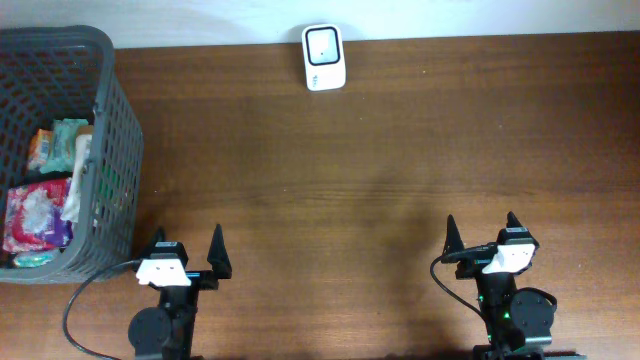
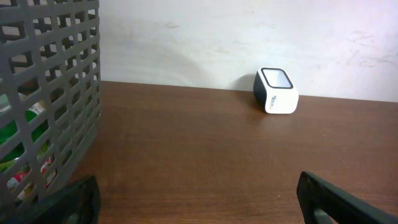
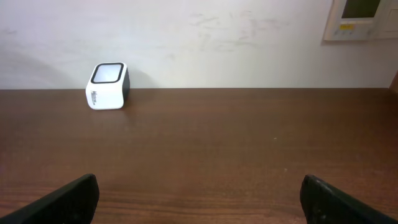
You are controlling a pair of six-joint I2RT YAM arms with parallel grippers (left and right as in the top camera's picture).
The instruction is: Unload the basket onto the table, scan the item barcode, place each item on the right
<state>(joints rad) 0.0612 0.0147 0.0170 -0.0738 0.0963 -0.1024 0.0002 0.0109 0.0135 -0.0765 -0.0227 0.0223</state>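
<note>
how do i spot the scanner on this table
Look along the far edge of the brown table, by the white wall. The barcode scanner sits there alone: a small white box with a dark-rimmed window, far from the grey basket.

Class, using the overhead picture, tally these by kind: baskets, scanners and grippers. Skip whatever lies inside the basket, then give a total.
Basket: 1
Scanner: 1
Grippers: 2, the left gripper and the right gripper, both open
Total: 4
</note>
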